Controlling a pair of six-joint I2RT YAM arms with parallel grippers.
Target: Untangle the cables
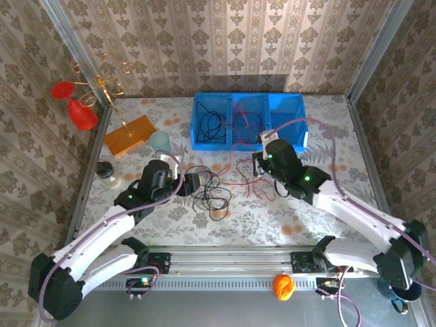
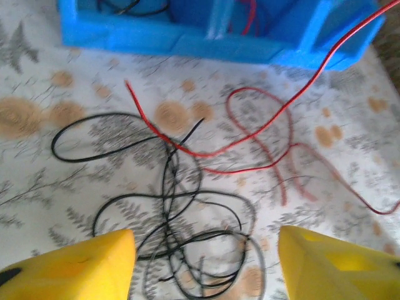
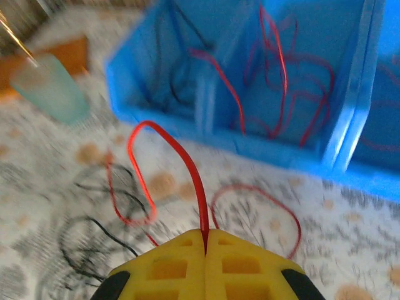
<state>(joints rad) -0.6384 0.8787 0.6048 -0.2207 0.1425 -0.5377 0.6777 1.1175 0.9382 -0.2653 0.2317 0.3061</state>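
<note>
Risk item: right claw [image 3: 205,232] sat clamped on red cable [image 3: 187,161], which looped ahead of it across black cables [image 2: 167,181] lying under the parted left claw [image 2: 206,247]; pulling could tighten the knot or drag the pile.

red cables [image 2: 187,152] and black cables [image 2: 167,187] on a cream bench [image 1: 259,218] printed with grey leaves and tan blotches; blue bin [image 1: 211,145], orange board [image 1: 129,134], pale teal cup [image 1: 160,141], beige damask-patterned walls [image 1: 225,48].

Bright, even light; wrist cams blurry.
</note>
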